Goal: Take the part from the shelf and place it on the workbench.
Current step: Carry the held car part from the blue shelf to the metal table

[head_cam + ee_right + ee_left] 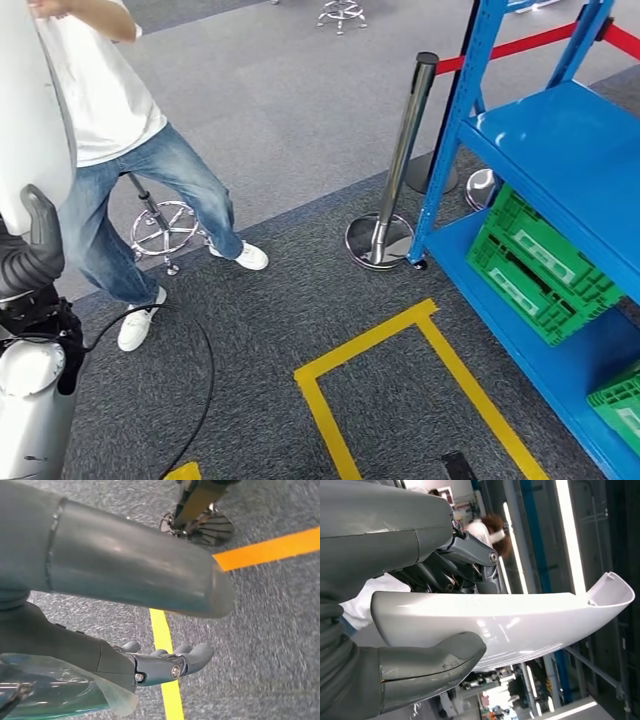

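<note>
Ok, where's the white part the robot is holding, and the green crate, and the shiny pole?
white part [516, 620], left wrist view, on its glossy curved middle.
green crate [540, 265], head view, on its slatted side, on the blue shelf.
shiny pole [404, 140], head view, on its metal shaft.

From where I watch, the shelf [562, 160] stands at the right, with crates [540, 265] on its lowest level. A post [398, 160] stands just left of the shelf's front leg. Taped lines [407, 375] lie on the floor before the shelf. A person [128, 150] stands at the left, a stool [162, 228] behind their legs. A cable [200, 385] lies on the floor below the person.
</note>
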Available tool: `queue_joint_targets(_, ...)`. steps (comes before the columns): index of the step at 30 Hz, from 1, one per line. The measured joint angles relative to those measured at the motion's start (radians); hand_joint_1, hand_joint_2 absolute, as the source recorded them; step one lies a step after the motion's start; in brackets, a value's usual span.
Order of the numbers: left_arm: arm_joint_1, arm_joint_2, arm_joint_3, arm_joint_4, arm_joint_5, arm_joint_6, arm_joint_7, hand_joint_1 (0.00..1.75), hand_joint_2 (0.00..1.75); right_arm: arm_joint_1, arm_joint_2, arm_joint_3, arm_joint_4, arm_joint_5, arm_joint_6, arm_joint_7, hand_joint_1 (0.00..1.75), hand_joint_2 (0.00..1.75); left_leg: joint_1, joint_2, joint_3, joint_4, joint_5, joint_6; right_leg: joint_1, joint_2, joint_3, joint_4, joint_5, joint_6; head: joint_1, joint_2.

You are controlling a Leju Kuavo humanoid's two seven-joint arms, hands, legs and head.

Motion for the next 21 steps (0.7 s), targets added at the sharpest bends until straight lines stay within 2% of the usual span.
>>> queue_joint_targets(1, 0.001, 0.001, 0.000, 0.000, -0.001, -0.003, 0.001, 1.75, 1.75, 0.001, 0.000, 0.000, 0.000, 0.000, 0.000, 0.000, 0.00, 0.00, 0.000, 0.001, -0.003, 0.007, 0.008, 0.002, 0.002, -0.015, 0.001, 0.000, -0.002, -0.001, 0.000, 0.000)
queue_joint_targets(2, 0.001, 0.001, 0.000, 0.000, -0.001, -0.007, 0.002, 1.75, 1.75, 0.001, 0.000, 0.000, 0.000, 0.000, 0.000, -0.001, 0.00, 0.00, -0.001, 0.004, 0.015, -0.027, 0.033, 0.007, 0.003, -0.029, 0.004, 0.000, -0.004, -0.001, 0.000, 0.000)
queue_joint_targets(3, 0.001, 0.002, 0.000, 0.000, -0.002, -0.011, 0.003, 1.75, 1.75, 0.000, 0.000, 0.000, 0.000, 0.002, 0.000, -0.004, 0.00, 0.00, -0.005, 0.016, 0.048, -0.090, 0.068, 0.014, 0.005, -0.041, 0.007, 0.000, -0.007, -0.001, 0.000, 0.000)
queue_joint_targets(5, -0.001, 0.002, 0.000, 0.000, -0.004, -0.017, 0.004, 1.75, 1.75, -0.001, 0.000, 0.000, 0.000, 0.006, -0.001, -0.008, 0.00, 0.00, -0.022, 0.067, 0.114, -0.215, 0.110, 0.029, 0.008, -0.064, 0.014, -0.001, -0.013, 0.002, 0.000, 0.000)
queue_joint_targets(6, -0.003, 0.002, 0.000, 0.000, -0.006, -0.019, 0.004, 1.75, 1.75, -0.002, 0.000, 0.000, 0.000, 0.007, -0.002, -0.011, 0.00, 0.00, -0.030, 0.086, 0.131, -0.251, 0.116, 0.035, 0.010, -0.075, 0.015, -0.002, -0.015, 0.004, 0.001, 0.000)
queue_joint_targets(7, -0.003, 0.003, 0.000, 0.000, -0.007, -0.021, 0.004, 1.75, 1.75, -0.002, 0.000, 0.000, 0.000, 0.007, -0.004, -0.014, 0.00, 0.00, -0.036, 0.093, 0.135, -0.265, 0.112, 0.039, 0.012, -0.087, 0.017, -0.003, -0.017, 0.007, 0.001, 0.000)
queue_joint_targets(9, -0.001, 0.005, 0.000, -0.001, -0.008, -0.025, 0.004, 1.75, 1.75, -0.005, 0.000, 0.000, 0.000, 0.007, -0.007, -0.018, 0.00, 0.00, -0.035, 0.070, 0.136, -0.276, 0.116, 0.046, 0.013, -0.106, 0.019, -0.007, -0.023, 0.015, 0.001, 0.000)
queue_joint_targets(10, 0.000, 0.006, 0.001, -0.002, -0.008, -0.027, 0.004, 1.75, 1.75, -0.007, 0.000, 0.000, 0.000, 0.008, -0.009, -0.020, 0.00, 0.00, -0.032, 0.057, 0.139, -0.284, 0.119, 0.050, 0.011, -0.093, 0.017, -0.002, -0.031, 0.019, 0.002, 0.000)
queue_joint_targets(11, -0.001, 0.006, 0.001, -0.002, -0.008, -0.029, 0.004, 1.75, 1.75, -0.009, 0.000, 0.000, 0.000, 0.008, -0.011, -0.022, 0.00, 0.00, -0.028, 0.046, 0.143, -0.291, 0.123, 0.055, 0.010, -0.067, 0.007, 0.022, -0.047, 0.022, 0.003, 0.000)
queue_joint_targets(13, -0.003, 0.004, 0.000, -0.003, -0.008, -0.031, 0.003, 1.75, 1.75, -0.009, 0.000, 0.000, 0.000, 0.007, -0.015, -0.025, 0.00, 0.00, -0.024, 0.022, 0.147, -0.296, 0.126, 0.060, 0.008, -0.002, -0.047, 0.129, -0.099, 0.025, 0.007, 0.000)
queue_joint_targets(14, -0.002, 0.002, 0.000, -0.003, -0.008, -0.032, 0.003, 1.75, 1.75, -0.007, -0.001, 0.000, 0.000, 0.006, -0.017, -0.026, 0.00, 0.00, -0.024, 0.008, 0.147, -0.296, 0.126, 0.062, 0.008, 0.014, -0.085, 0.200, -0.124, 0.026, 0.009, 0.000)
queue_joint_targets(15, 0.001, 0.001, 0.000, -0.003, -0.008, -0.033, 0.003, 1.75, 1.75, -0.004, -0.001, 0.000, 0.000, 0.006, -0.018, -0.026, 0.00, 0.00, -0.023, -0.007, 0.147, -0.295, 0.125, 0.063, 0.007, 0.022, -0.117, 0.252, -0.134, 0.028, 0.010, 0.000)
queue_joint_targets(16, 0.005, 0.000, 0.000, -0.003, -0.009, -0.033, 0.003, 1.75, 1.75, -0.003, -0.003, 0.000, 0.000, 0.007, -0.018, -0.026, 0.00, 0.00, -0.022, -0.023, 0.147, -0.294, 0.125, 0.063, 0.006, 0.024, -0.136, 0.273, -0.126, 0.029, 0.009, 0.000)
queue_joint_targets(17, 0.007, 0.000, 0.000, -0.003, -0.009, -0.033, 0.003, 1.75, 1.75, -0.002, -0.005, 0.000, 0.000, 0.007, -0.019, -0.025, 0.00, 0.00, -0.020, -0.040, 0.148, -0.292, 0.123, 0.061, 0.005, 0.027, -0.135, 0.253, -0.097, 0.031, 0.010, 0.000)
queue_joint_targets(18, 0.009, 0.000, 0.000, -0.003, -0.009, -0.033, 0.003, 1.75, 1.75, -0.003, -0.007, 0.000, 0.000, 0.007, -0.021, -0.024, 0.00, 0.00, -0.017, -0.055, 0.148, -0.288, 0.121, 0.058, 0.002, 0.033, -0.116, 0.197, -0.055, 0.034, 0.009, 0.000)
queue_joint_targets(19, 0.009, 0.000, 0.000, -0.003, -0.010, -0.032, 0.003, 1.75, 1.75, -0.004, -0.009, 0.000, 0.000, 0.006, -0.022, -0.023, 0.00, 0.00, -0.014, -0.070, 0.147, -0.281, 0.117, 0.052, -0.002, 0.054, -0.089, 0.132, -0.021, 0.038, 0.009, 0.000)
queue_joint_targets(20, 0.009, 0.001, 0.000, -0.003, -0.010, -0.032, 0.003, 1.75, 1.75, -0.004, -0.010, 0.000, 0.000, 0.006, -0.023, -0.022, 0.00, 0.00, -0.011, -0.084, 0.143, -0.271, 0.112, 0.045, -0.007, 0.078, -0.061, 0.073, 0.001, 0.041, 0.010, 0.000)
queue_joint_targets(21, 0.009, 0.001, 0.001, -0.004, -0.010, -0.032, 0.003, 1.75, 1.75, -0.004, -0.010, 0.000, 0.000, 0.006, -0.023, -0.021, 0.00, 0.00, -0.010, -0.097, 0.138, -0.263, 0.108, 0.039, -0.010, 0.096, -0.042, 0.037, 0.010, 0.041, 0.010, 0.000)
